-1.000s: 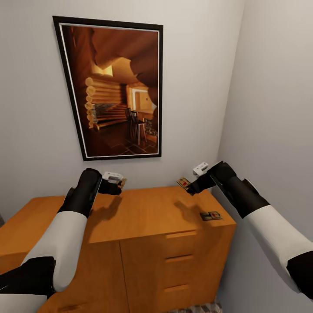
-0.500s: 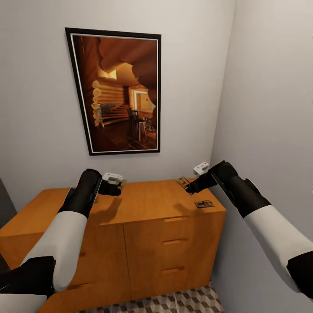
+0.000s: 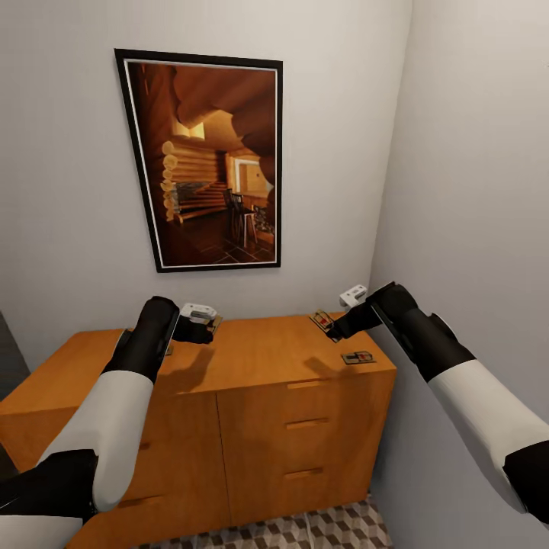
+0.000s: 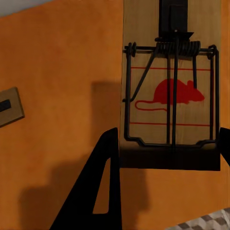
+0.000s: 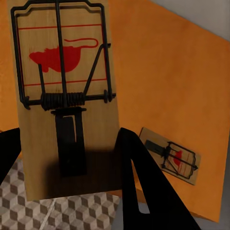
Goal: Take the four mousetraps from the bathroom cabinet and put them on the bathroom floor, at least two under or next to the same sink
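Grippers grasp one mousetrap each above the cabinet [image 3: 252, 358]: left gripper [image 3: 207, 326] clamps a trap [image 4: 170, 96]; right gripper [image 3: 333, 329] clamps another [image 5: 62, 96]; a third trap [image 3: 357, 357] lies on the cabinet's right end; a fourth [image 4: 7, 106] lies leftward.

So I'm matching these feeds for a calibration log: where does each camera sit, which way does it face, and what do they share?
Head view: on the robot's head, facing down at the cabinet and framed picture; both arms show.
Left wrist view: by the left claw, facing down onto its held mousetrap; dark fingers show.
Right wrist view: by the right claw, facing its held mousetrap; fingers show.
Shared: head and right wrist views both show the loose mousetrap on the cabinet top.
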